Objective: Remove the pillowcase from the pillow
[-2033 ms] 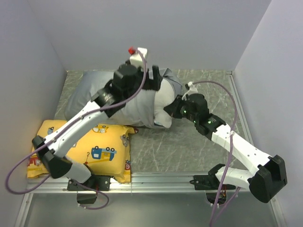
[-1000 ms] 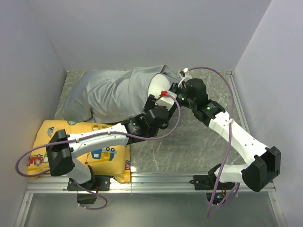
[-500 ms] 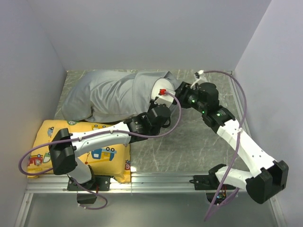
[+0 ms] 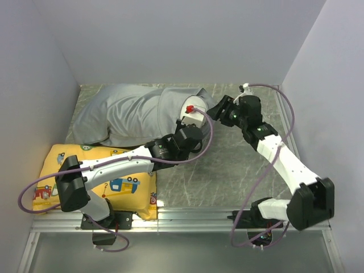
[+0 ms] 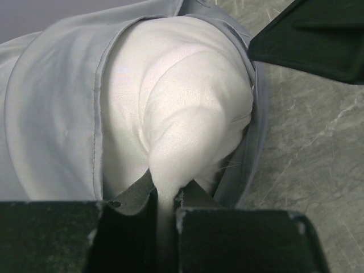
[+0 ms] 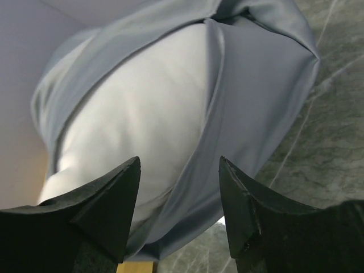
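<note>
The silver-grey pillowcase (image 4: 128, 114) lies across the back of the table, its open mouth facing right. The white pillow (image 4: 186, 107) bulges out of that mouth. My left gripper (image 4: 190, 124) is shut on a pinched fold of the pillow (image 5: 182, 102), with the pillowcase (image 5: 51, 125) hem bunched back around it; the left gripper's (image 5: 165, 199) jaws are nearly together on the white cloth. My right gripper (image 4: 214, 111) hovers just right of the opening, open. In the right wrist view the right gripper (image 6: 179, 165) holds nothing, above the pillow (image 6: 131, 108) and the pillowcase (image 6: 261, 85) edge.
A yellow cartoon-vehicle cushion (image 4: 114, 177) lies at the front left under my left arm. Grey walls enclose the marbled table (image 4: 227, 170) on three sides. A metal rail (image 4: 187, 219) runs along the near edge.
My left gripper has shut on the pillow's exposed end. My right gripper has opened, let go of the pillowcase edge and drawn back to the right.
</note>
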### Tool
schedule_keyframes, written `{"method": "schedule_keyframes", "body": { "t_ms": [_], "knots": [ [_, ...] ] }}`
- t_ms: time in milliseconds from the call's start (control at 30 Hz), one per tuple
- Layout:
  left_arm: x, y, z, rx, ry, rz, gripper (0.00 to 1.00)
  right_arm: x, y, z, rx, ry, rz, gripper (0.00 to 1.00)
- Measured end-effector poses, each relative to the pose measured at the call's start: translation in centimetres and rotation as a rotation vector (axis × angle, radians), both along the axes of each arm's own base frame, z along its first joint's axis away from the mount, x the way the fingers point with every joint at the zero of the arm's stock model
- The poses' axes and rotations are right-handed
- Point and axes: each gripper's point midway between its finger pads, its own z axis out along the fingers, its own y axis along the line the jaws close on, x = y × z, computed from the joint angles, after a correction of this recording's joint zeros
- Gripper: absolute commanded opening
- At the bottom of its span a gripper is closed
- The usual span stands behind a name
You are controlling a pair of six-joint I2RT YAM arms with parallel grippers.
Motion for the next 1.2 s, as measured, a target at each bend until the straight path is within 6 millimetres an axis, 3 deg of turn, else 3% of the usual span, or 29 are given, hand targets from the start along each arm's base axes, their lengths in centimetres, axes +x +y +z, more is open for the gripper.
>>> {"method": "schedule_keyframes", "body": {
  "t_ms": [33, 200, 267, 467, 567, 867, 1033, 1200],
  "knots": [
    [0.0, 0.0, -0.1, -0.002, 0.004, -0.002, 0.00, 0.5, 0.1, -0.9, -0.007, 0.020, 0.004, 0.62],
    [-0.1, 0.0, -0.3, -0.011, 0.013, 0.002, 0.00, 2.3, 0.6, -5.9, -0.052, 0.138, 0.023, 0.31],
    [-0.1, 0.2, -0.4, -0.010, 0.021, 0.008, 0.00, 2.4, 0.5, -6.9, -0.062, 0.164, 0.020, 0.19],
    [0.3, 0.9, 1.2, -0.053, 0.016, 0.052, 0.00, 3.1, -3.0, -8.7, -0.030, 0.193, -0.052, 0.03],
    [0.1, 1.6, 2.7, -0.100, 0.001, 0.065, 0.00, 3.1, -4.4, -10.4, -0.016, 0.231, -0.088, 0.01],
    [-1.5, 3.1, 8.5, -0.221, -0.021, -0.004, 0.00, 5.2, -3.8, -12.8, 0.081, 0.271, -0.073, 0.00],
    [-3.0, 2.0, 9.5, -0.228, 0.031, -0.124, 0.01, 8.2, -3.4, -12.5, 0.153, 0.268, -0.050, 0.01],
    [-4.2, 2.1, 10.2, -0.246, 0.052, -0.205, 0.00, 10.3, -1.3, -11.3, 0.240, 0.243, 0.042, 0.08]
  ]
}}
